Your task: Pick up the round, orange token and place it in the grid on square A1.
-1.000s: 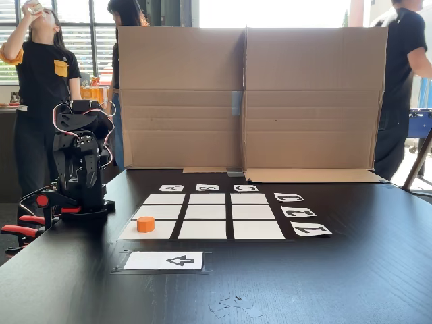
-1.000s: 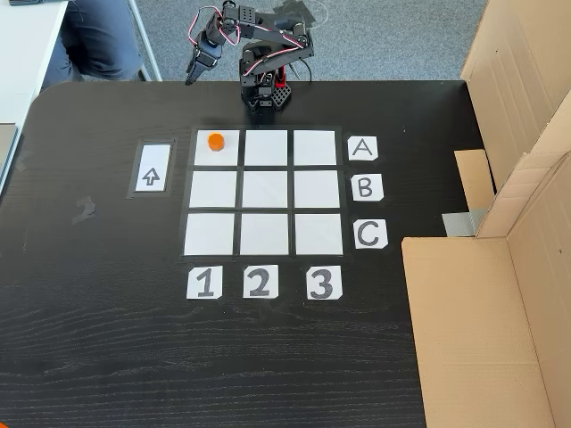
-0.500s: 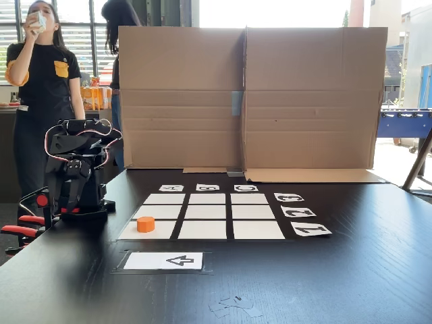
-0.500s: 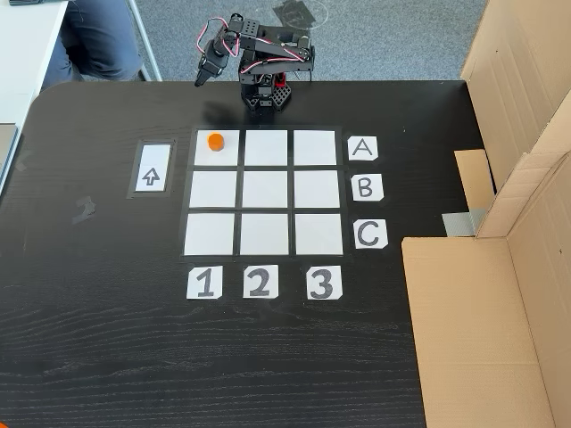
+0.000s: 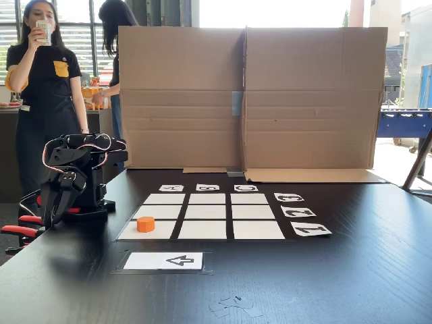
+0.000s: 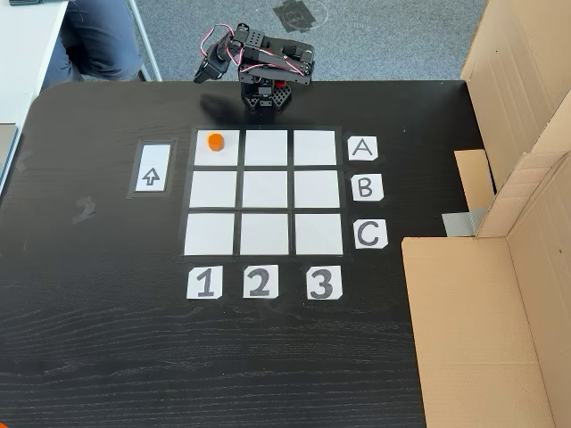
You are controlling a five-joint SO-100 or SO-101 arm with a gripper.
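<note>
The token (image 6: 214,141) stands on square A1 (image 6: 227,153), the grid (image 6: 264,192) corner cell nearest the claw (image 6: 202,77) and apart from it. The claw hangs folded by the arm's base at the worktop (image 6: 98,312) edge, holding nothing; whether its jaws are parted cannot be told.

The small orange token (image 6: 215,141) stands upright on the grid's (image 6: 264,193) corner square (image 6: 217,149), in line with the A and 1 cards, toward the far-left corner of that cell in the top-down fixed view; the nine white squares lie flat mid-tabletop
</note>
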